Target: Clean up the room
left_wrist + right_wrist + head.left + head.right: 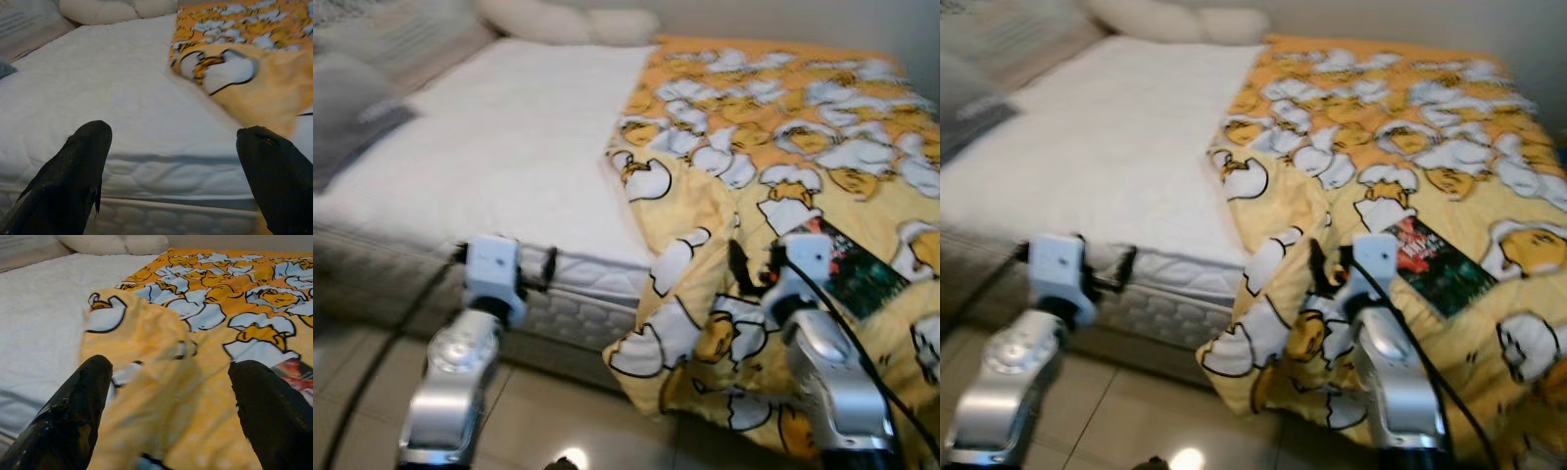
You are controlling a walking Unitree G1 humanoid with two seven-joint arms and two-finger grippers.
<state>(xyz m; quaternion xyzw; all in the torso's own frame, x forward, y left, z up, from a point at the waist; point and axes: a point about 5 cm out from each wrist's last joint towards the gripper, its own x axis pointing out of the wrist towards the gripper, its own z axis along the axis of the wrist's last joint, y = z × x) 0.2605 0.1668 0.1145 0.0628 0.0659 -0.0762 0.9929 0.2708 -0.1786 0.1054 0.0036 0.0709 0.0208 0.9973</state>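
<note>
On white mattress (509, 147): yellow blanket (773, 196), book (1440, 264); both end effectors (171, 161) (168, 406) open, empty.

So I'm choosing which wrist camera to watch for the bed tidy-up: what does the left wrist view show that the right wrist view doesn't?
Left wrist view: the mattress's quilted side under the open left gripper, and a grey pillow corner.

Right wrist view: the open right gripper over a bunched fold of the yellow blanket, with a dark, red-printed book lying on it.

Both: the white mattress top, the blanket's edge and the cream pillows at the head.
</note>
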